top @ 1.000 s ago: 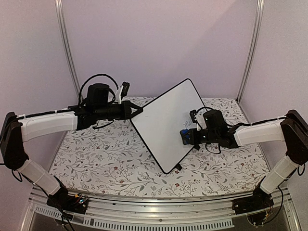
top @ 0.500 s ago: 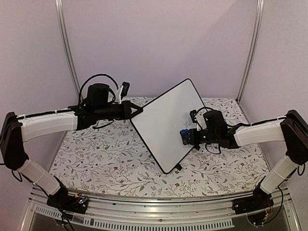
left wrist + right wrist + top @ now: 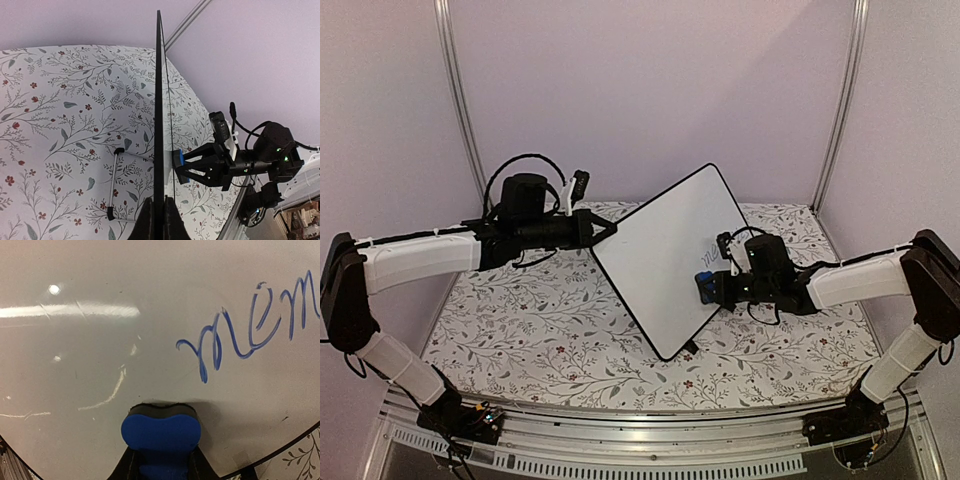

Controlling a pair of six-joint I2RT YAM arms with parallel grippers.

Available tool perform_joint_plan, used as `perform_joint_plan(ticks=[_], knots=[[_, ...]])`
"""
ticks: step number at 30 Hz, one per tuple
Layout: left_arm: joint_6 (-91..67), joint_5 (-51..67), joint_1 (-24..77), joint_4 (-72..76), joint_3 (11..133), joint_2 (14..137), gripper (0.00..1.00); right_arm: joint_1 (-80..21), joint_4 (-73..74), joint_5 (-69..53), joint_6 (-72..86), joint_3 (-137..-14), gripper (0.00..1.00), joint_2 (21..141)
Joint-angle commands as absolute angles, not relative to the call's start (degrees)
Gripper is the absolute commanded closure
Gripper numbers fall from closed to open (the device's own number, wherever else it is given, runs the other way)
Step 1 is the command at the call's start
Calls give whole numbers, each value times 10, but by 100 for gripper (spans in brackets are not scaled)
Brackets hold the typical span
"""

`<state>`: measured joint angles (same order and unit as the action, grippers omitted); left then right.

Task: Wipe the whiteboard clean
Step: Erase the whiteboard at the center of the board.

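**Blue block eraser (image 3: pixel 161 429) at the board face, cursive not yet wiped**

Large glossy white rectangular whiteboard (image 3: pixel 665 255) with a thin black rim is up on edge over the middle of the flower-print counter (image 3: pixel 540 320), turned like a diamond. Its low corner is near the counter and its top corner is toward the far wall.

The left tool (image 3: pixel 610 232) is clamped on the board's left corner, with one finger on each side of the black rim in the left wrist view. The right tool (image 3: pixel 160 462) is closed on the eraser and holds it against the board's right-hand face, low down near the rim. It looks to be touching, but I can't be fully sure.

Blue cursive marker writing (image 3: pixel 250 330) sits just up and right of the eraser and is untouched. Faint old smears show to the left of it. A thin metal wire stand (image 3: pixel 114 185) is on the board's back side.

Handling, as a judgement:
- The board is likely stiff, flat and fairly light.
- The glossy face is slippery, so it offers no grip.
- The rim is the only sensible hold, as taken now.
- A one-corner pinch may let the board pivot or slip when the eraser pushes.
- Light pressure with strokes running toward the held corner seems safer.
- The marker should come off easily.
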<state>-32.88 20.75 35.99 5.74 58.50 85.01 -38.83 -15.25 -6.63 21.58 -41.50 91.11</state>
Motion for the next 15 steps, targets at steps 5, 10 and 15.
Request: perform_joint_plan(ticks=[5,10,15], knots=[[-307,238,373,65,579,837,100,-387,-136,-78,224,-394,85,918],[-308,238,373,65,579,837,100,-387,-139,-79,227,-391,85,920],[-308,237,374,65,579,837,100,-387,-140,-80,227,-390,85,919]])
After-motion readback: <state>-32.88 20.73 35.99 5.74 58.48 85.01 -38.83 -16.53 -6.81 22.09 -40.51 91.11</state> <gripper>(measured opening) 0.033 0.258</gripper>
